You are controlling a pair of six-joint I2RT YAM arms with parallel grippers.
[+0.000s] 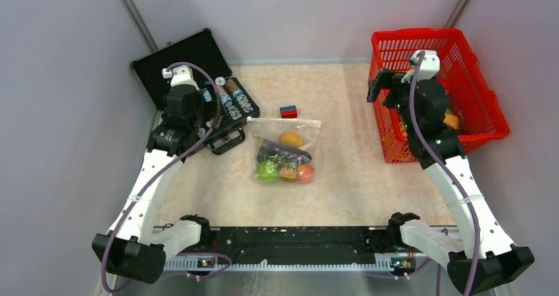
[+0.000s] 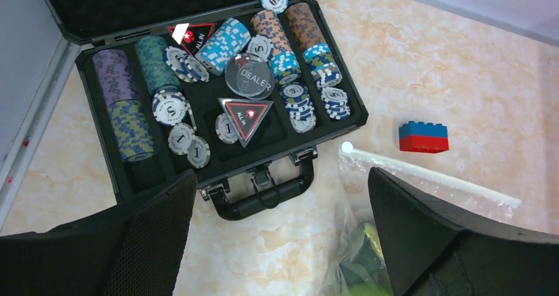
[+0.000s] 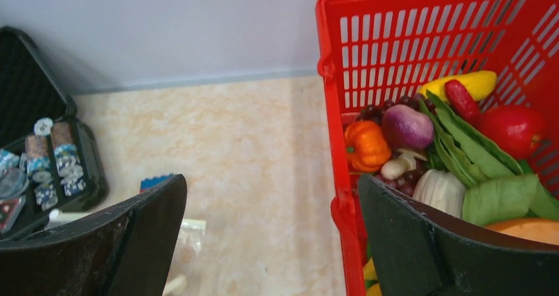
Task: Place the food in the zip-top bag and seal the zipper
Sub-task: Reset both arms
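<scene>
Centre of worktop (image 1: 343, 184): bag loaded, both grippers empty and wide.
Clear crinkly zip-top bag (image 1: 285, 152) lies flat, whitish zipper strip (image 1: 283, 120) on its 12 o'clock edge. Small toy food (image 1: 285, 167) is bunched toward 6 o'clock, which leaves the strip free to pinch. Sealed or not: cannot tell. At 10 o'clock the left gripper (image 2: 280, 197) hangs wide over the open black chip case (image 1: 181, 52). At 2 o'clock the right gripper (image 3: 270, 190) is wide beside the red mesh basket (image 1: 409, 33), where more toy produce (image 3: 461, 144) sits. Legible: "DEALER" on a clear disc (image 2: 249, 76), "ALL IN" on a triangle plaque (image 2: 244, 119).
</scene>
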